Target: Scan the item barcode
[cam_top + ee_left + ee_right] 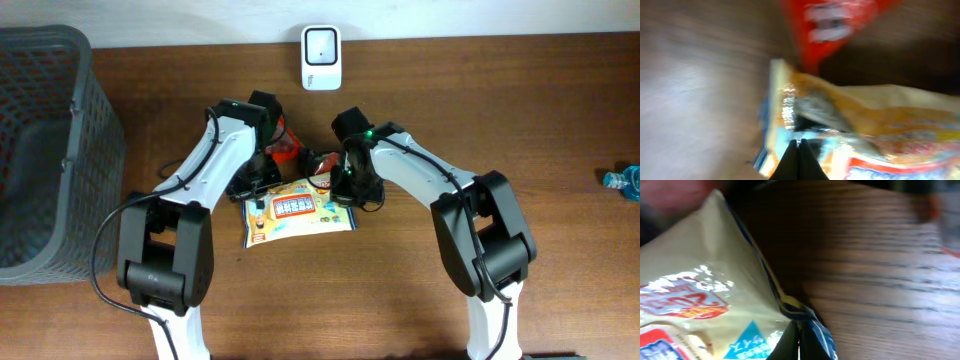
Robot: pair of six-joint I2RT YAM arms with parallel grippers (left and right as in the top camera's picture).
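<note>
The item is a yellow and orange snack bag, lying flat on the wooden table between the two arms. My left gripper is shut on its left edge. In the left wrist view the black fingertips pinch the crinkled bag. My right gripper is shut on the bag's right corner. The right wrist view shows that gripper closed over the blue-edged seam of the bag. A white scanner stands at the table's back edge. No barcode shows in any view.
A red packet lies just behind the bag, between the two wrists, and appears in the left wrist view too. A dark grey mesh basket fills the left side. A blue bottle lies at the right edge.
</note>
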